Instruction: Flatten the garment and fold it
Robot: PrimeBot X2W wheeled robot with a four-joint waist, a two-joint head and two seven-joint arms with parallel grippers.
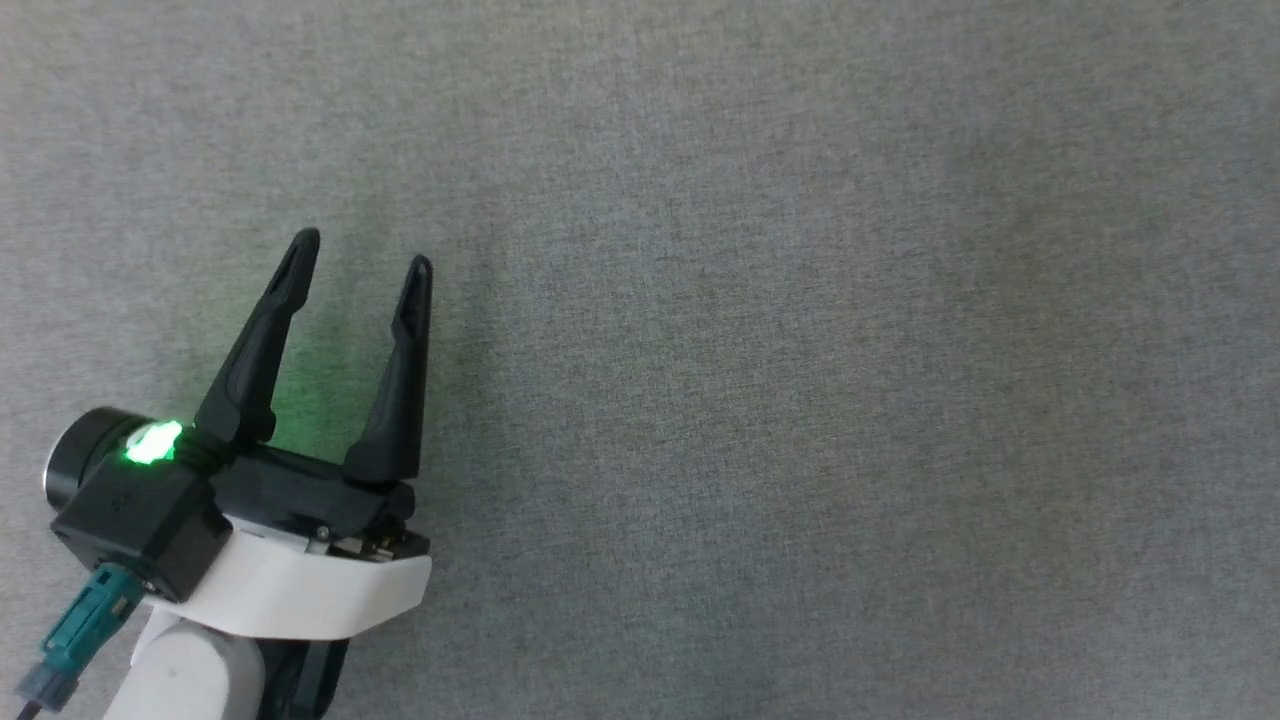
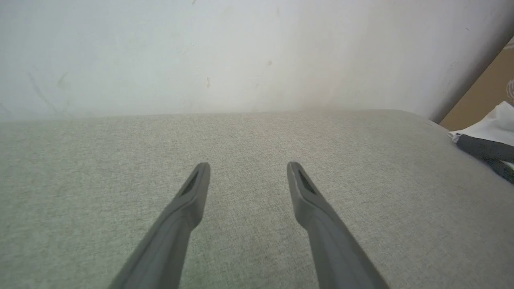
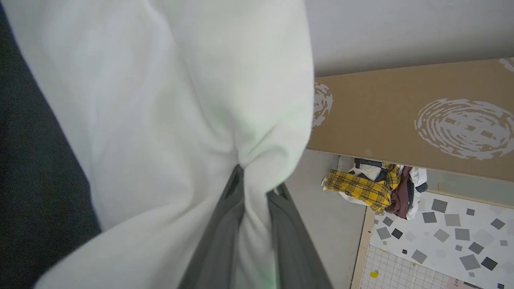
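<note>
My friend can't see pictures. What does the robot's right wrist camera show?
The right gripper pinches a fold of a white and black T-shirt between its two dark fingers, close to the camera. Behind it are a brown board with pale swirls and a pile of clothes, one yellow plaid.

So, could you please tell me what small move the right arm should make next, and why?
Probably bring the right pincer over the grey surface and lower the garment there. It is shut on a bunched white fold, so nothing can be flattened yet, while the left pincer is open over a bare stretch of that surface.
</note>
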